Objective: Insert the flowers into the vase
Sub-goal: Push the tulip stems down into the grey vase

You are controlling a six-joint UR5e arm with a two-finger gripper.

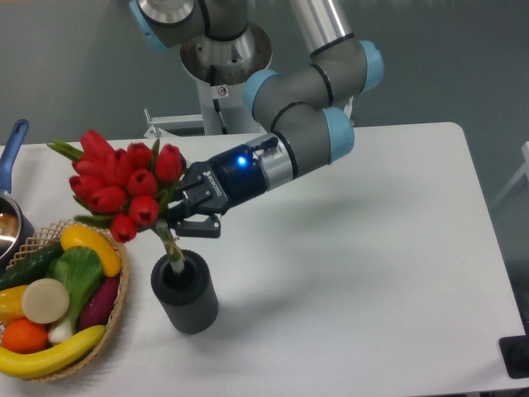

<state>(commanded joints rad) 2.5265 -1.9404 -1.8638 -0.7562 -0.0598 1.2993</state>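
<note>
The vase (185, 294) stood on the white worktop (364, 273) just right of a woven basket (117, 310) filled with fruit and vegetables, and the pale stems of the flowers (124, 186) reached down into its round hole. The bunch leaned up and to the left, its red buds above the basket. The end effector (183, 207) pinched the bunch at the base of the buds, above the vase.

Arm (302, 124) reaches down from rear base, forearm angled toward camera-left. Wrist lit blue. Gripper (183, 208) points left, nearly horizontal, its 2 fingers (197, 228) closed in on a held bunch.
</note>
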